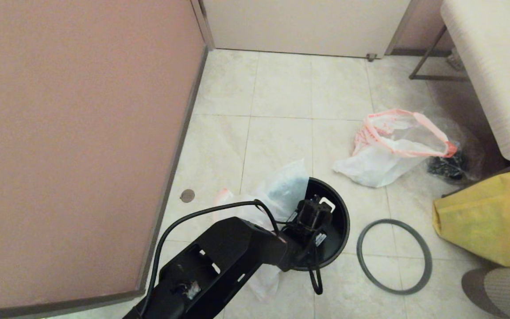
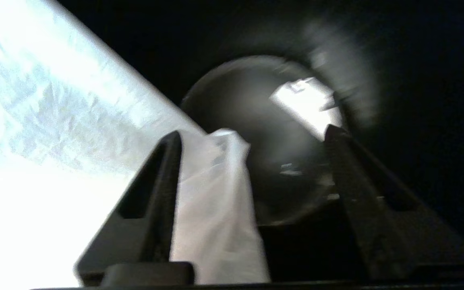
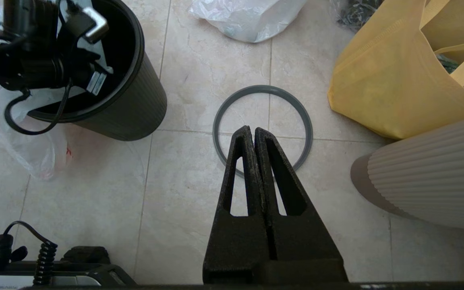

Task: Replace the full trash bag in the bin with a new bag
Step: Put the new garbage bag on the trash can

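- Left gripper (image 2: pixel 252 133) is down inside the bin (image 1: pixel 341 221) for me right now, fingers spread wide apart, nothing pinched between them.
- Limp white film of the new bag (image 2: pixel 216 201) lies against the inner face of one finger (image 2: pixel 167 173); the other finger stands clear of it, with the bin's dark round floor beyond.
- New bag is draped over the bin's left rim in the head view, part of it puffed up at the far-left edge of the mouth, the rest trailing down the outside to the floor tiles (image 1: pixel 281 133) by the arm.
- Bin stands upright on the floor, near centre, mouth uncovered.
- Grey hoop (image 1: pixel 394 256) lies flat on the tiles just right of the bin, apart from it.
- Full trash bag (image 1: pixel 392 150) sits farther off to the right, pink-red rim gaping; a clear bag with black stuff (image 1: pixel 452 166) touches its right side.
- Yellow bag (image 1: pixel 485 221) slumps at the right edge.
- Right gripper (image 3: pixel 254 131) hangs above the hoop, fingers pressed together, gripping nothing.
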